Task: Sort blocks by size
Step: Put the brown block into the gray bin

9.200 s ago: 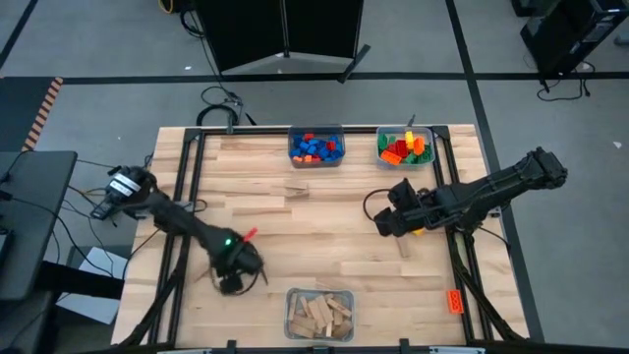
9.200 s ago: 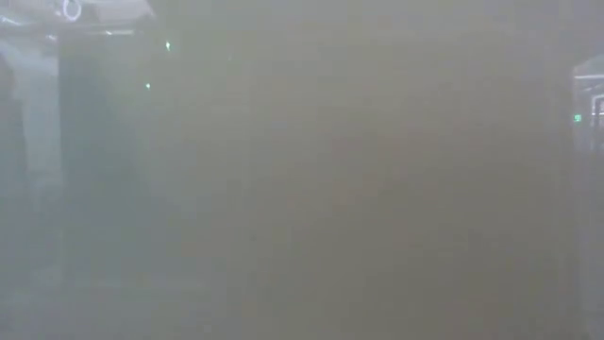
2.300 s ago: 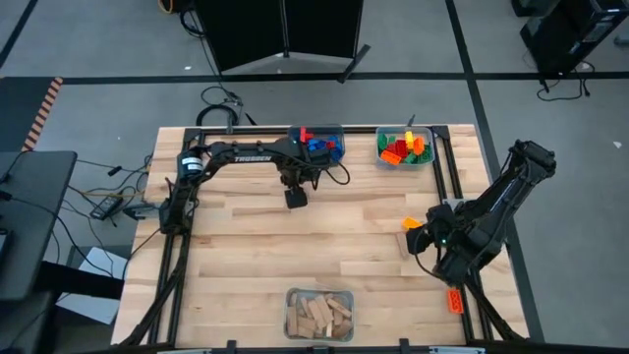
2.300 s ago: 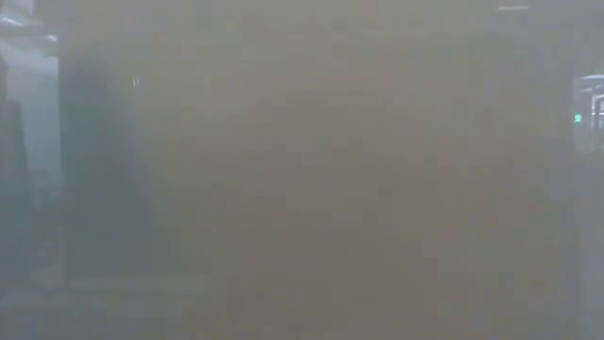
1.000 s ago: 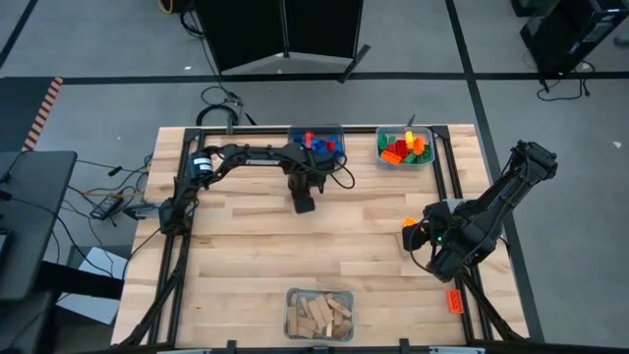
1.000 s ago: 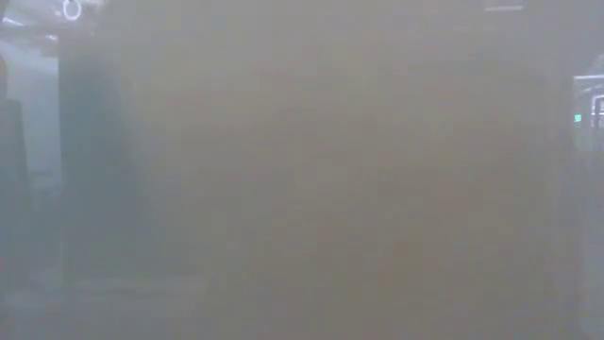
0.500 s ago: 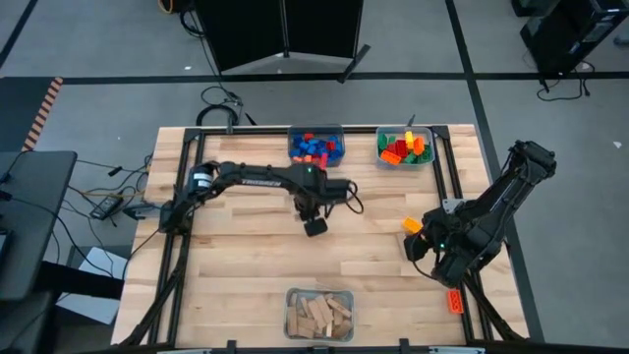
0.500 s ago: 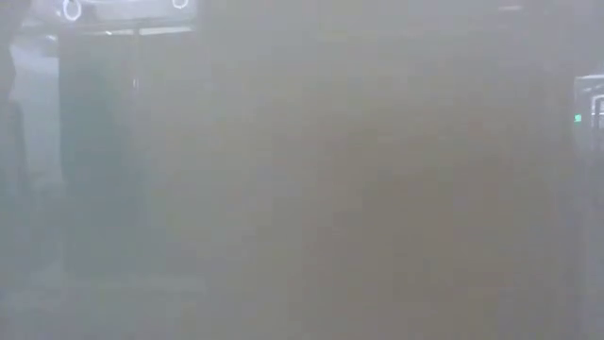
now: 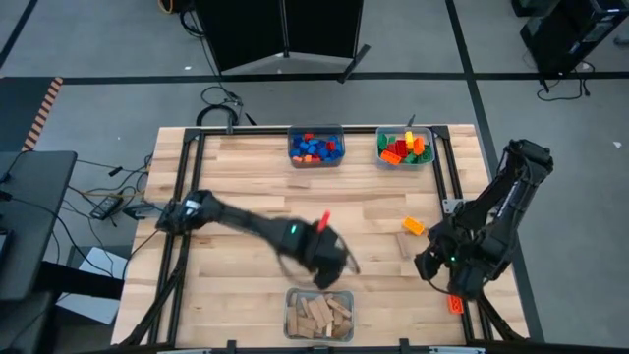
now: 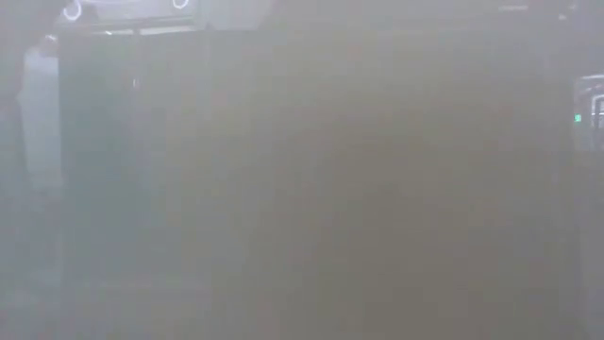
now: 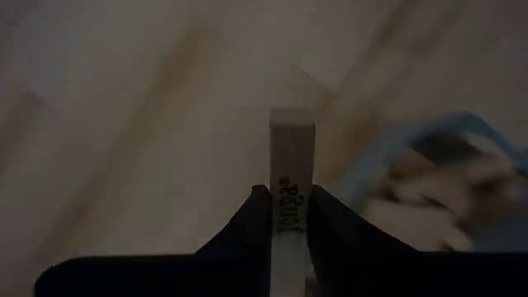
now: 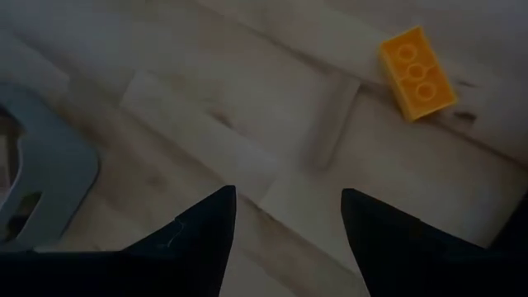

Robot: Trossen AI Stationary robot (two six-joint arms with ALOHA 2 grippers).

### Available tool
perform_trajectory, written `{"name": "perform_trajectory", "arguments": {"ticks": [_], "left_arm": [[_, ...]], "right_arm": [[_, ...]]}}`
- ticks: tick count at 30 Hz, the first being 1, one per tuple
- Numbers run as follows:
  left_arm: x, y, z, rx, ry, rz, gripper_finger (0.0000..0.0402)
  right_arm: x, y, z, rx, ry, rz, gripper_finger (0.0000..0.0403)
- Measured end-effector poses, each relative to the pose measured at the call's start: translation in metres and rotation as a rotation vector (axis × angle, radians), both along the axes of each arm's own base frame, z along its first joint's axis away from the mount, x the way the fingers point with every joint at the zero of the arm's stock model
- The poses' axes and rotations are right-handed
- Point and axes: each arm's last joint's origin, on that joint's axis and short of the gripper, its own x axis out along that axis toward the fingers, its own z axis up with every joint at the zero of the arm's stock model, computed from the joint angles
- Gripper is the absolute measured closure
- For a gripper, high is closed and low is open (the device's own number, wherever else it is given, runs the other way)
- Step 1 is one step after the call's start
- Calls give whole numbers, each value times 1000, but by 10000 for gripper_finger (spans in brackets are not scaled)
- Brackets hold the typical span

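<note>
Left gripper [image 9: 332, 267], blurred in the high view, hangs over the near middle of the table [image 9: 246, 187] just on the far side of the wood bin [image 9: 319, 315], and its fingers [image 11: 252, 227] are pinched on a tan plank [image 11: 290, 186]. In the left wrist view the plank stands edge-on between them, its long axis running straight out ahead of the gripper, its free end pointing wide of the bin [image 11: 450, 194], which shows ahead and off to one side with wooden pieces inside. So the drop turns on one thing: the bin lies just nearward of the gripper, and I judge the plank needs carrying a little further that way before letting go, or it may catch the rim. On the far edge sit the blue bin [image 9: 315, 147] and, further right, the mixed bin [image 9: 405, 147], both well apart from this move. Right of centre an orange brick [image 9: 414, 226] lies loose on the table with a second plank [image 9: 402, 245] just beside it, its long axis running roughly far to near. Right gripper [image 9: 429, 264] hovers at the right edge, jaws apart and empty; its wrist view shows that plank [image 12: 337, 124] straight ahead between the fingers [image 12: 202, 235] and the brick [image 12: 417, 73] past it, long axis slanted. The right arm is plainly nearer to both.
</note>
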Motion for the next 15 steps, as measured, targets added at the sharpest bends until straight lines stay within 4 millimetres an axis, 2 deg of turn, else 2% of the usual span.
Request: {"name": "perform_trajectory", "arguments": {"ticks": [4,7,12,15], "left_arm": [[-15,-45,-1,-47,-46,104,331],[-26,-70,0,-60,-84,187,328],[-39,-102,-1,-82,-160,236,326],[-42,-114,-2,-103,-192,245,325]], "right_arm": [[-3,4,0,14,-9,28,168],[-5,7,0,23,-13,42,168],[-5,8,0,32,-18,46,169],[-5,8,0,35,-20,46,170]]}}
